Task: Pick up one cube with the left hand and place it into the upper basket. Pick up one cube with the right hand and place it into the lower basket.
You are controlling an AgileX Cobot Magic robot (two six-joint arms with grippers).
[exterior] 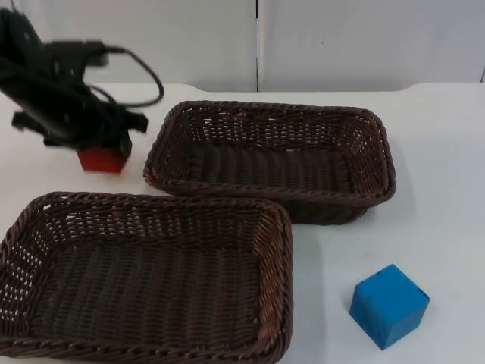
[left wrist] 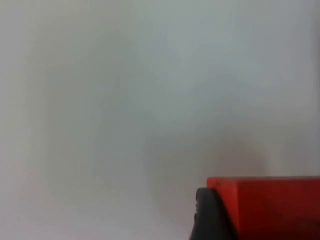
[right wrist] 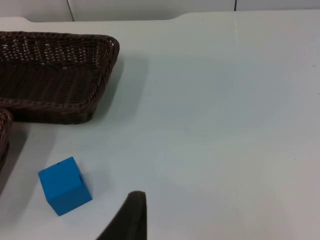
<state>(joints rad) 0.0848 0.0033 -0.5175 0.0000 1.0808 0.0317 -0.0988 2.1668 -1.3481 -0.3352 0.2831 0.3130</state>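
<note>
My left gripper (exterior: pixel 101 148) is at the table's far left, just left of the upper basket (exterior: pixel 383 152), and is shut on a red cube (exterior: pixel 101 160) that sits low over the table. The left wrist view has the red cube (left wrist: pixel 272 207) pressed against a black fingertip (left wrist: pixel 205 212). A blue cube (exterior: pixel 389 305) lies on the table right of the lower basket (exterior: pixel 280 227). In the right wrist view my right gripper (right wrist: pixel 170 225) waits open, apart from the blue cube (right wrist: pixel 64 185), with one fingertip (right wrist: pixel 132 212) visible.
Both brown wicker baskets hold nothing. The upper basket's corner (right wrist: pixel 107 50) lies beyond the blue cube. White table stretches to the right of the baskets, and the grey partition wall (exterior: pixel 341 38) closes off the back.
</note>
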